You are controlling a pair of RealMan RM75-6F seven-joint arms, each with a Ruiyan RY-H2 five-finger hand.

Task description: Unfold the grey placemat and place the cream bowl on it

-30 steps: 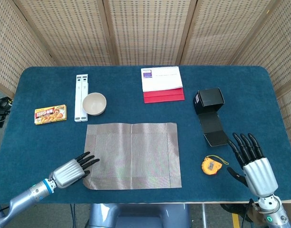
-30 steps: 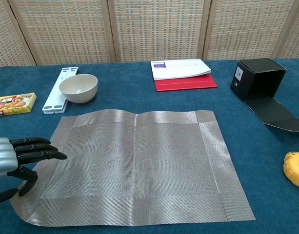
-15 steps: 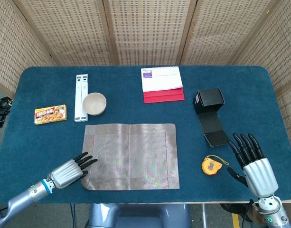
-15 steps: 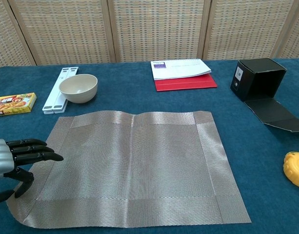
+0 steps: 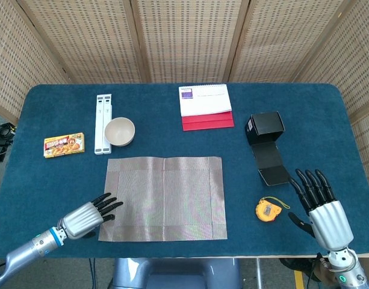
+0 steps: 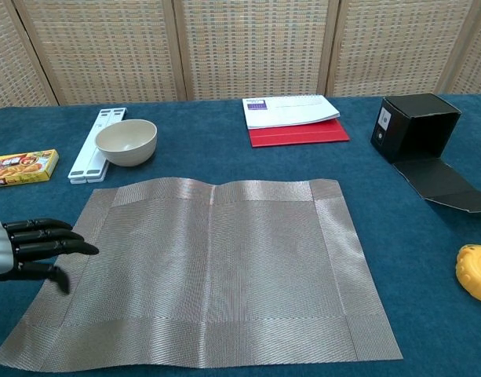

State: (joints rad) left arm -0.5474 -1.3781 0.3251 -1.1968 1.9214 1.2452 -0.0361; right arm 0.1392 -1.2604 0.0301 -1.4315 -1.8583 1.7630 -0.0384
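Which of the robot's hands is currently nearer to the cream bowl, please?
The left hand. It hovers at the grey placemat's left edge, with the cream bowl just beyond the mat's far side. The right hand is across the table, by the yellow tape measure.

The head view looks steeply down over the whole blue surface [image 5: 304,102]; the chest view sits low and close (facing the screen), sharing the placemat [image 5: 163,198] and bowl [image 6: 126,141].
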